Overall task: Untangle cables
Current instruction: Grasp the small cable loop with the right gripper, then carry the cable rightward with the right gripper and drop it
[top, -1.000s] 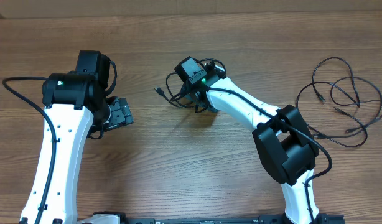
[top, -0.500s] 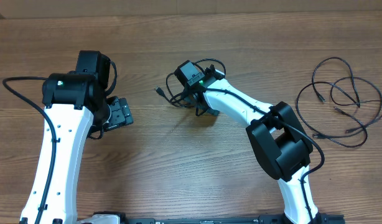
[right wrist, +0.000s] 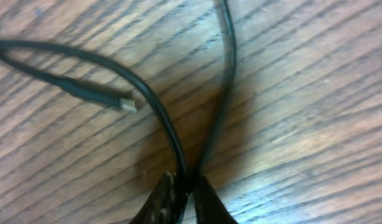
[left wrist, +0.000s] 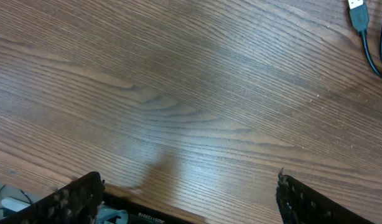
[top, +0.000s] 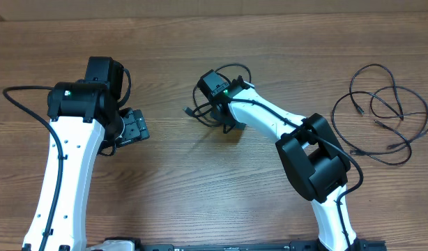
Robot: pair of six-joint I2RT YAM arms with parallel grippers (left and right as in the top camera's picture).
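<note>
The left gripper (left wrist: 190, 186) hangs idle at the left over the bare table (left wrist: 178, 93), its jaws spread with nothing between them. At the centre, the right gripper (right wrist: 186, 186) has its jaws pressed on one thin black cable (right wrist: 147, 93), pinching it where two strands cross, low on the wood. The step in hand looks like pulling this separated cable clear and laying it out. The next move probably calls for a steady drag that opens the crossing, or a release. The remaining tangle of cables (top: 394, 88) lies far right, well apart.

Against half a second ago, the cable's plug (top: 189, 111) has shifted right and nearer, towards the gripper. The left arm and the tangle are unchanged.
</note>
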